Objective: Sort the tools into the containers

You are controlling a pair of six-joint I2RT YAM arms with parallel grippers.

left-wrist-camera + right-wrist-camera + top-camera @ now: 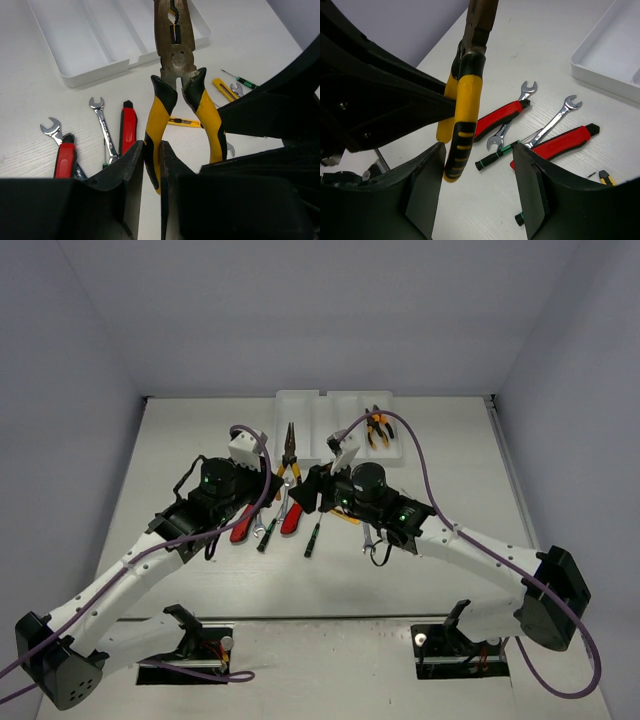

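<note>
While the left end effector (152, 152) is clamped on one yellow handle of the pliers (172, 75), holding them off the surface with the nose toward the tray (300, 405) at 12 o'clock, the right end effector (479, 150) sits half open around the handle ends, gripping nothing. This looks like a handover, so the right should close squarely before the left releases.

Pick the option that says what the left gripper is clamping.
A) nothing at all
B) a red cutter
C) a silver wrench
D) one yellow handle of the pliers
D: in the left wrist view the left gripper is shut on one yellow handle of the pliers, while a red cutter and a wrench lie loose beside it.
</note>
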